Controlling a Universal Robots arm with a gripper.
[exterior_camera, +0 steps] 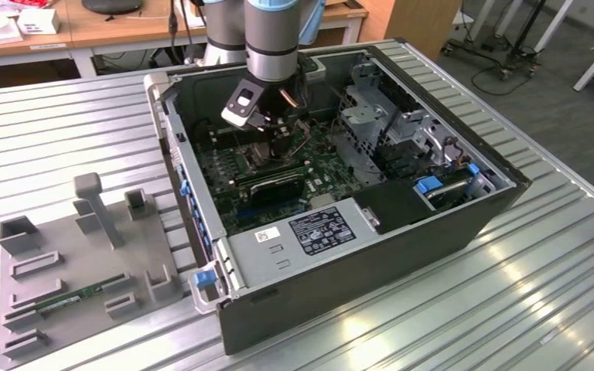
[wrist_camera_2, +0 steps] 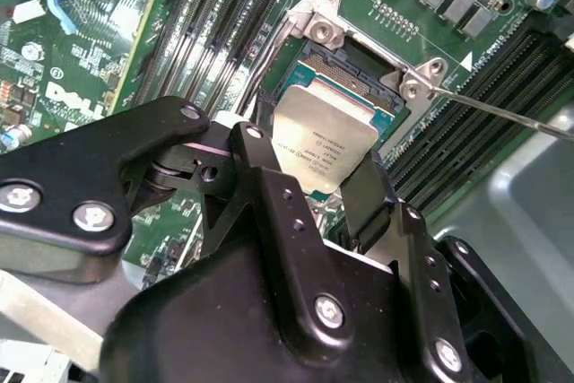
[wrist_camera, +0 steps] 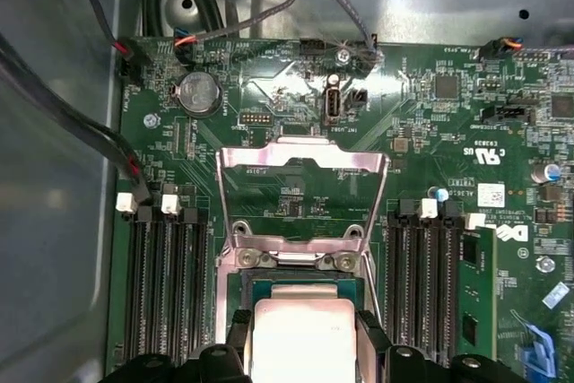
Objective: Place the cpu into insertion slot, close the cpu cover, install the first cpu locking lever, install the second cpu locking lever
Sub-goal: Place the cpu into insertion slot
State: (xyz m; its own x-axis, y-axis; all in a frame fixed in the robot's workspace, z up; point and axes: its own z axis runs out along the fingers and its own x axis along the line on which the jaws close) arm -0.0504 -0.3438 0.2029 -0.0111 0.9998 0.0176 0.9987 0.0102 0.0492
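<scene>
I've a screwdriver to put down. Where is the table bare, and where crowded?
The slatted table is bare on the exterior view's right of the case, and beyond the grey fixture tray on its left. Crowded: inside the case, where the jaws hold the cpu at the insertion slot.

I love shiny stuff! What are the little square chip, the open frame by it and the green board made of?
The cpu looks metal-topped: dull silver-tan, smooth, softly catching light. The cpu cover seems thin sheet metal, brighter, with pinkish glare. The motherboard is probably a stiff plastic-like board, coated glossy green.
</scene>
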